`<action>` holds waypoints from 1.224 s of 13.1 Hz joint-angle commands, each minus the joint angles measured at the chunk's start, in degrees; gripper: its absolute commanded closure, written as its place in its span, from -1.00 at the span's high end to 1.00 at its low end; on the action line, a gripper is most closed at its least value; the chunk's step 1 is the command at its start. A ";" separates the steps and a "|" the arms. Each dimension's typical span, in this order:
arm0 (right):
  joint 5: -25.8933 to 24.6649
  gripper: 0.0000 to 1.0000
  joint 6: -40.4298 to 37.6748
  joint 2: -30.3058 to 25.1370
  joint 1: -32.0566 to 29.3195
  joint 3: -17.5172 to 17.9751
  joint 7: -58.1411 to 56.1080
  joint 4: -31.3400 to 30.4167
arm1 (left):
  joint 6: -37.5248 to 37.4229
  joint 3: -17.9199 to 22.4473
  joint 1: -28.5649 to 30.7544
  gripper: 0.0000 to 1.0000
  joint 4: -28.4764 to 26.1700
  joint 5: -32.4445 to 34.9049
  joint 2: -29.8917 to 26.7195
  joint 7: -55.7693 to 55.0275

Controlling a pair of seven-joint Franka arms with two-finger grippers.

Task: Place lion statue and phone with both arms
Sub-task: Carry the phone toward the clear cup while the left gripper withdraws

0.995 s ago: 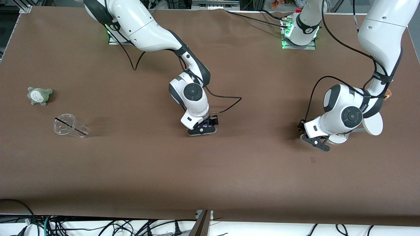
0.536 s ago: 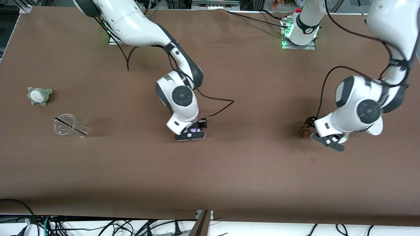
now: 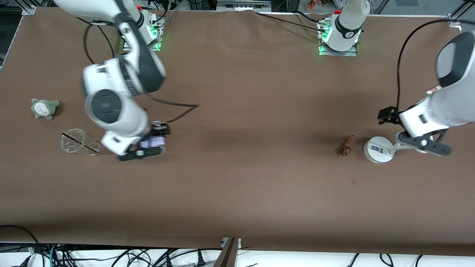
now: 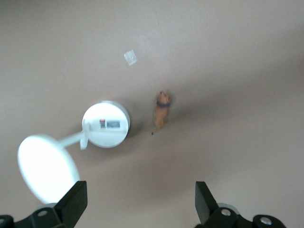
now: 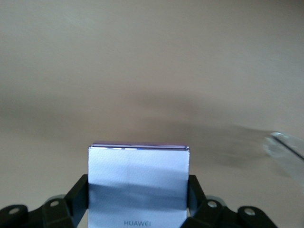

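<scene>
The right claw (image 3: pixel 143 147) is clamped on the phone (image 5: pixel 138 183), the pale slab standing upright between its fingers. In the last second it has carried the phone from over the middle of the surface (image 3: pixel 237 193) toward the right arm's end, and it now hangs over a spot just beside a clear plastic cup (image 3: pixel 78 142) lying on its side. A grey-green plush toy (image 3: pixel 44 108) sits farther from the front camera than the cup. How high the phone rides above the surface is hard to judge, as the arm is blurred with motion.

The left claw (image 3: pixel 423 144) has opened fully and holds nothing. It has let go of the lion statue (image 3: pixel 346 146) and pulled away toward the left arm's end, where it is now over the arm of a white round-based stand (image 3: pixel 377 149). The statue lies on the surface just beside the stand's base, toward the middle of the surface, touching neither claw.

So the lion looks placed, and the phone is probably what remains: it still has to be set down and released.
</scene>
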 commanded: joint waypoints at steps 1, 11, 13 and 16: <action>0.98 -1.00 -0.72 -3.17 -5.43 0.68 -6.69 -4.12 | -5.57 -0.38 0.21 1.00 5.55 -0.14 0.54 -0.68; 3.00 -1.00 29.91 -2.48 -15.65 -0.19 -19.88 -25.90 | 11.82 21.06 -14.99 1.00 -18.25 -8.15 -18.96 -9.73; 3.00 -1.00 37.22 -0.81 -16.44 -0.20 -19.89 -29.34 | 11.38 21.06 -16.84 1.00 -18.70 -4.71 -19.60 -10.17; 3.00 -1.00 45.23 2.53 -16.87 -0.11 -20.50 -31.28 | 10.85 20.97 -16.49 1.00 -17.74 -4.70 -18.80 -9.38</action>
